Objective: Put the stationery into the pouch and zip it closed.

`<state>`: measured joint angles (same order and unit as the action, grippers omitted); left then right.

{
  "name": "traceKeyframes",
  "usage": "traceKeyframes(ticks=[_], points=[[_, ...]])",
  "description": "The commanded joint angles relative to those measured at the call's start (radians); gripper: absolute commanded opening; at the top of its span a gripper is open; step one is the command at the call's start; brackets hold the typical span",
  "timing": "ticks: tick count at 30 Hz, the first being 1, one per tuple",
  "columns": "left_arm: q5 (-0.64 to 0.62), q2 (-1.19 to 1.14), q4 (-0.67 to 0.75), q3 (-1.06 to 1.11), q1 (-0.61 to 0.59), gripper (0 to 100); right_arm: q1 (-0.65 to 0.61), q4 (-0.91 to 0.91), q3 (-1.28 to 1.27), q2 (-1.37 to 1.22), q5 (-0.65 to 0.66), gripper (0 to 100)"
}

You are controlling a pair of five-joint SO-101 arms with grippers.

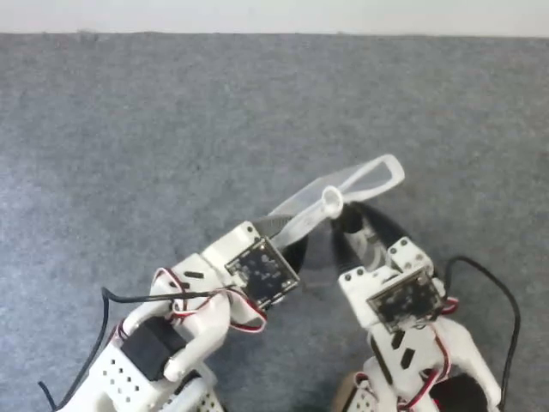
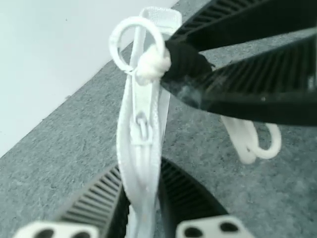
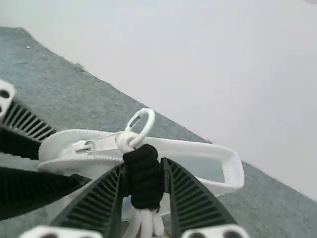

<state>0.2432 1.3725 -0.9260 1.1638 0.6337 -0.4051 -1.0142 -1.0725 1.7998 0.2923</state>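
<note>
Black ribbed jaws are doing all the holding nearest me. Taking the ring (image 1: 332, 203) as the dial's centre in the overhead view, the left gripper (image 2: 142, 191) is sitting at 8 o'clock. Its jaws are pinched narrow on the zip edge of the pouch (image 3: 188, 145). The right gripper (image 3: 143, 167) is sitting at 5 o'clock, jaws clamping the black pull (image 3: 143, 191) just under the ring and its white knot (image 2: 151, 64). The pouch is stretching away toward 2 o'clock and seems lifted off the grey worktop (image 1: 129, 154).

I am judging the step in hand to be the zipping. The slider (image 3: 84, 146) is lying close to the left jaws, joined to the knot by a thin link. To do this well, I am planning to anchor the left hold. I would then draw the pull straight along the zip line toward 2 o'clock, with the edge taut so the teeth are not buckling. A sideways tug is likely to drag the fabric out of the left jaws.

I am not making out any stationery through the translucent wall, and I cannot tell how much of the zip is already closed. White cord loops (image 2: 255, 144) are dangling by the right jaws, their attachment hidden. The pouch's far end is fading against the pale wall.
</note>
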Motion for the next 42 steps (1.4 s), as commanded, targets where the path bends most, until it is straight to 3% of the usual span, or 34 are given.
traceKeyframes(ticks=[1,17,24,42], points=[[-0.014,0.008,-0.026,0.012,-0.020,1,0.064,0.047,0.023,0.015,-0.060,0.8],[-0.014,0.008,-0.031,0.013,-0.020,1,0.111,0.079,0.017,0.015,-0.087,0.8],[-0.014,0.008,-0.029,0.013,-0.020,1,0.239,0.188,-0.044,0.013,-0.094,0.8],[-0.018,0.008,-0.028,0.007,-0.018,1,0.226,0.166,-0.037,0.015,-0.086,0.8]])
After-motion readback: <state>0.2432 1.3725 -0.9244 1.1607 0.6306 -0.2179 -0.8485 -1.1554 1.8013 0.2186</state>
